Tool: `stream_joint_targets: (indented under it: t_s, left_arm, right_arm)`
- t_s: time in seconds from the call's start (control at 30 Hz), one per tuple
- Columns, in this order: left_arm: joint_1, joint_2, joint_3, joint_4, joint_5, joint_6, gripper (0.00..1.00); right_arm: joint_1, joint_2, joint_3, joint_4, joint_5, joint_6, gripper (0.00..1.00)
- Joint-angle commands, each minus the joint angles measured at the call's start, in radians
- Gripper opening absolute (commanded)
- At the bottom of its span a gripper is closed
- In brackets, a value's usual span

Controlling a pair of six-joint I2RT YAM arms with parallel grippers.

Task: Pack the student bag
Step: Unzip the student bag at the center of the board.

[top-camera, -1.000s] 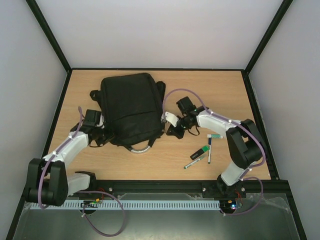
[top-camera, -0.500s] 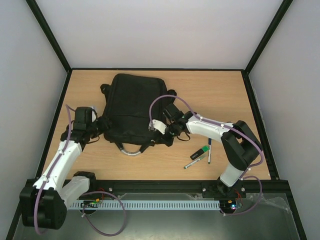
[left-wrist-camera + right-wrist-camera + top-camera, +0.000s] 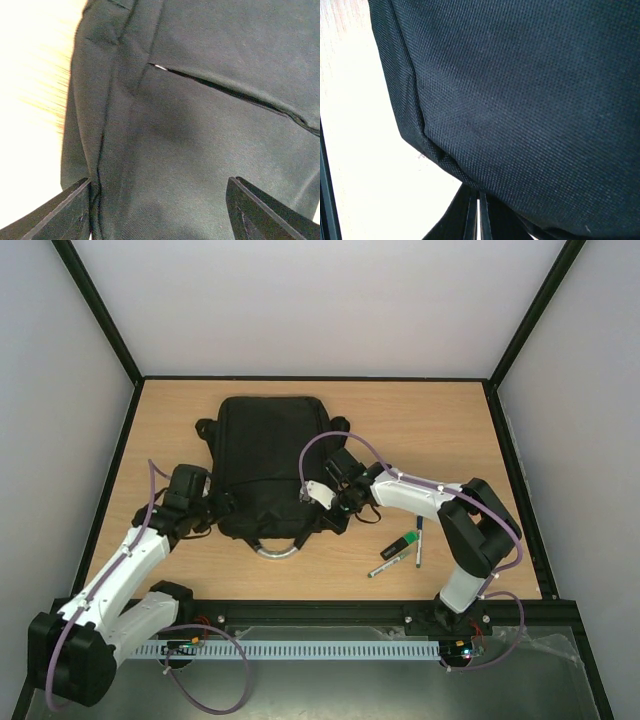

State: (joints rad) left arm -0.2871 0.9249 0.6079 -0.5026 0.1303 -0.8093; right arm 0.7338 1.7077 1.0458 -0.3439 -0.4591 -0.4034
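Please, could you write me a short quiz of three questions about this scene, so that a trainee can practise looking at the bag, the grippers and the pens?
1. True or false: the left gripper is open.
2. Where do the pens lie? A: on top of the student bag. B: on the table, to the right of the bag. C: behind the bag, by the far wall.
3. Toward which edge of the table does the bag's grey loop handle point?

Key: 1 true. 2 B. 3 the near edge.
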Motion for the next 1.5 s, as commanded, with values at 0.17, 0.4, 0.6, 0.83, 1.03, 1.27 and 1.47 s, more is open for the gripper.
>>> stream_joint_targets:
  t_s: [0.17,0.4,0.6,0.83,1.03,1.27,1.47]
  left_arm:
    - [0.074,0.028,0.037,-0.066,-0.038,0.066,0.73]
    - [0.177,0.063,0.011,-0.011,0.032,0.141,0.70]
    - [0.179,0.020,0.011,-0.008,0.143,0.097,0.66]
    - [0.079,-0.057,-0.026,-0.044,0.242,-0.068,0.66]
    - [-0.082,-0.041,-0.075,0.023,0.207,-0.223,0.66]
    - [-0.110,0.052,-0.090,0.098,0.213,-0.254,0.60]
    - [-0.110,0.115,-0.077,0.165,0.205,-0.247,0.27]
  right_arm:
    - [-0.099,-0.101,-0.045,-0.076,0.017,-0.057,0.01]
    - [-0.179,-0.140,-0.094,-0.092,0.050,-0.092,0.01]
    - [-0.188,-0.154,-0.101,-0.073,0.052,-0.078,0.01]
    - [-0.187,-0.160,-0.103,-0.075,0.033,-0.071,0.01]
    - [-0.186,-0.166,-0.098,-0.069,0.021,-0.059,0.01]
    - [-0.186,-0.164,-0.101,-0.062,0.012,-0.051,0.01]
    - [-0.186,-0.167,-0.105,-0.070,0.010,-0.050,0.01]
